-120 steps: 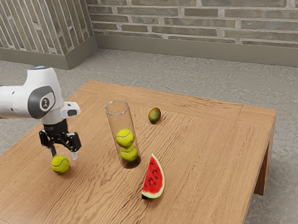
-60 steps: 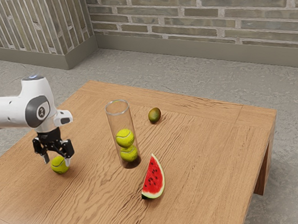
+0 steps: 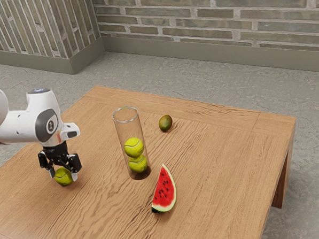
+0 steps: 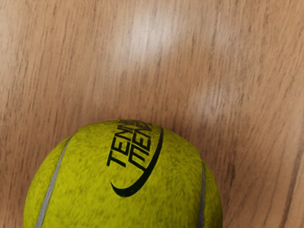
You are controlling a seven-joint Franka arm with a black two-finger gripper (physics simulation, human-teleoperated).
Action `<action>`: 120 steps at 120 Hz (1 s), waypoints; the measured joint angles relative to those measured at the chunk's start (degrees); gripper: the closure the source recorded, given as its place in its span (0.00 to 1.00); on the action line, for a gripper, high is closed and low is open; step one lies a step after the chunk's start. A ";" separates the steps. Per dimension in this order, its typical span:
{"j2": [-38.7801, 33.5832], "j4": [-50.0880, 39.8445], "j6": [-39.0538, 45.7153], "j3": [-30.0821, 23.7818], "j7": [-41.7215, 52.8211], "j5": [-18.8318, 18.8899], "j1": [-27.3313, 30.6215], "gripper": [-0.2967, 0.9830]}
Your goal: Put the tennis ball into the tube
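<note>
Loose tennis ball [image 3: 64, 178] set between the tool's [image 3: 63, 175] parted fingers
It rests on the tabletop [image 3: 215, 154]; closing seems next, then lifting toward the clear tube [image 3: 129, 129], toward the exterior view's right.

I am working in what is looking like a home, perhaps a living room, though the pictures are leaving the exact room unclear. Beyond the wooden table [image 3: 225, 148], a brick wall [image 3: 197, 16] is rising from a plain baseboard [image 3: 198, 49], and a mottled grey floor [image 3: 211, 79] is stretching around the table. A watermelon slice [image 3: 165, 191] and a small round fruit [image 3: 165, 123] are lying on the table, giving it a household look.
</note>
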 joint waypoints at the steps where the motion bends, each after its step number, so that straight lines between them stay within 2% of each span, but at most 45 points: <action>1: 0.07 -0.01 0.05 0.00 0.04 -0.05 0.02 0.25; 48: 2.19 0.31 1.93 0.00 1.42 -1.87 0.24 0.25; 83: 2.49 0.31 2.59 0.00 2.00 -2.94 0.24 0.41; 120: -0.53 0.39 2.86 0.02 2.10 -2.61 -0.63 0.45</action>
